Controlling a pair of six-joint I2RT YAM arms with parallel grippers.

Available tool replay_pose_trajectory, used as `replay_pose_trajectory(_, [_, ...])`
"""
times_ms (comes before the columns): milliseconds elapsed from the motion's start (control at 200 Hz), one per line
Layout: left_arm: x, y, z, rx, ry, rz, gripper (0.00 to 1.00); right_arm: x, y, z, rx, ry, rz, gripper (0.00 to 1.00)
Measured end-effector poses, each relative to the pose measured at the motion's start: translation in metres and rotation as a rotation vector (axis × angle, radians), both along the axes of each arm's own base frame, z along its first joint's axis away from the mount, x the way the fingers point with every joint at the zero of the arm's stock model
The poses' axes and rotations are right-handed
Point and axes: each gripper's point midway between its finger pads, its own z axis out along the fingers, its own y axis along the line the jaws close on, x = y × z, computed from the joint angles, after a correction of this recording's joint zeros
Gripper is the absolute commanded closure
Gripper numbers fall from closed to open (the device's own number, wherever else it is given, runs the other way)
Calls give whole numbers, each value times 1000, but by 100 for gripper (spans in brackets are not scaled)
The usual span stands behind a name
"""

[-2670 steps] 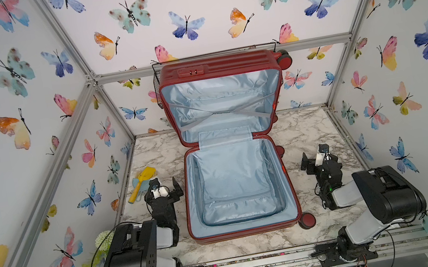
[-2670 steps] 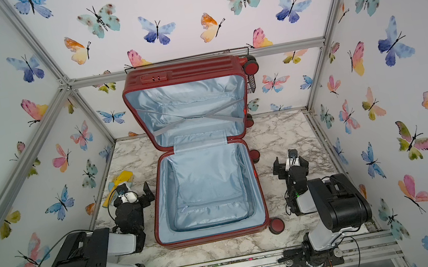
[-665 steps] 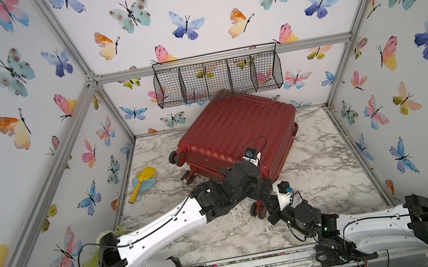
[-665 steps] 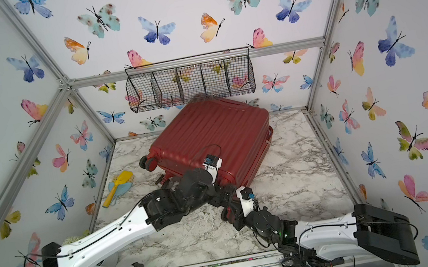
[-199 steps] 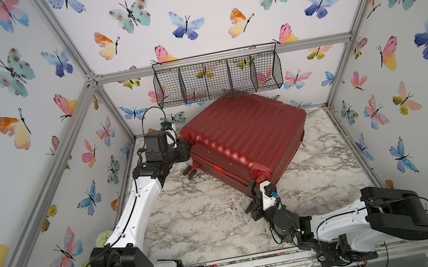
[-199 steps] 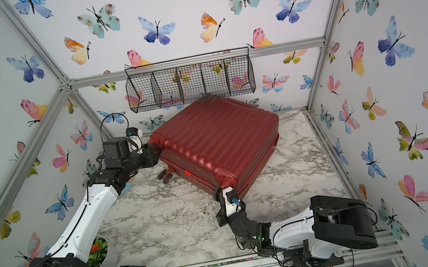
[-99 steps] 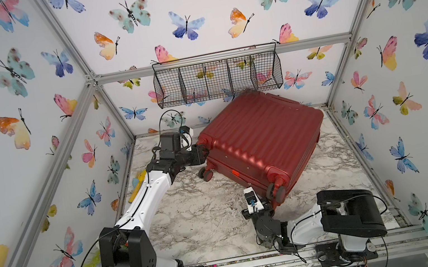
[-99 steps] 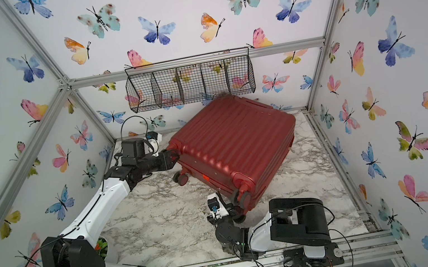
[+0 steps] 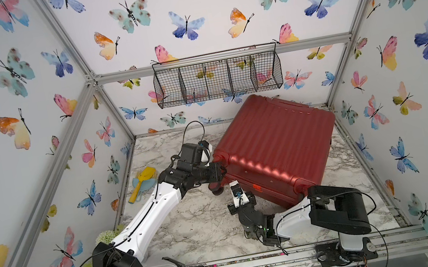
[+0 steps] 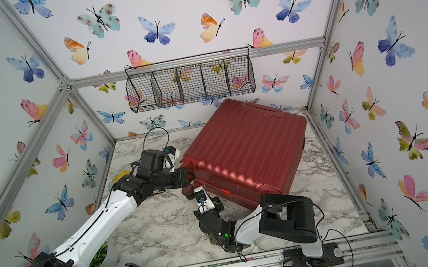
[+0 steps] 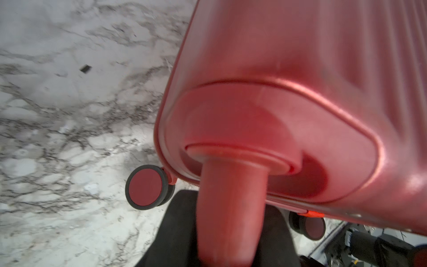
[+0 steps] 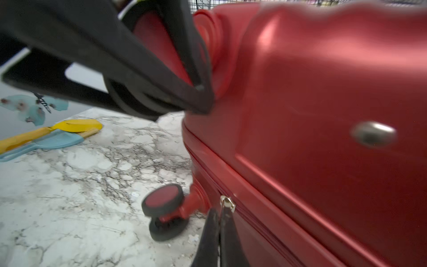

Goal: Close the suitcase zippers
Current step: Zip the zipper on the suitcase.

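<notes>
The suitcase (image 9: 277, 147) lies shut on the back right part of the bench (image 9: 194, 231). It is turned at a slant with its ribbed shell facing up, and its far corner sits below the black wire basket (image 9: 218, 79) on the back wall.

My left hand (image 9: 217, 170) is closed around the corner wheel (image 11: 231, 208) at the case's upper near-left corner. In the left wrist view that red wheel part fills the gap between my dark fingers (image 11: 175, 231).

My right hand (image 12: 219, 219) is low against the near side of the case, closed tight on the small metal zipper pull (image 12: 227, 203), whose tab runs in between my fingertips. The pull sits just beside the lower wheel (image 12: 164, 200) of that same corner.

The zipper track (image 12: 251, 223) shows as a thin dark line along the seam between the two shell halves, running from the corner past the pull and onward. The halves lie together, but I cannot tell how far the track is closed.

At the left edge of the bench, well apart from the case, a yellow scoop (image 9: 146, 174) lies touching a light blue scoop (image 9: 145, 185).
</notes>
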Motion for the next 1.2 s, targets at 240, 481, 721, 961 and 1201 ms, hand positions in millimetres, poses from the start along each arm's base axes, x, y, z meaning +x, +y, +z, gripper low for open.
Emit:
replay_pose_trajectory(240, [-23,-10,-1,49,-13,12,100,14,21,9,248,-32,84,97])
replay_pose_trajectory(481, [-41,-8,1,3,-43,72,100,9,32,14,345,-62,142,97])
replay_pose_trajectory(721, [-43,-7,3,-29,-22,107,100,9,38,16,424,-44,174,97])
replay_pose_trajectory(961, [-38,-5,5,-62,-38,147,100,17,49,17,456,11,219,94])
replay_pose_trajectory(1201, [-35,3,4,-40,-80,153,100,-4,71,17,552,131,434,25])
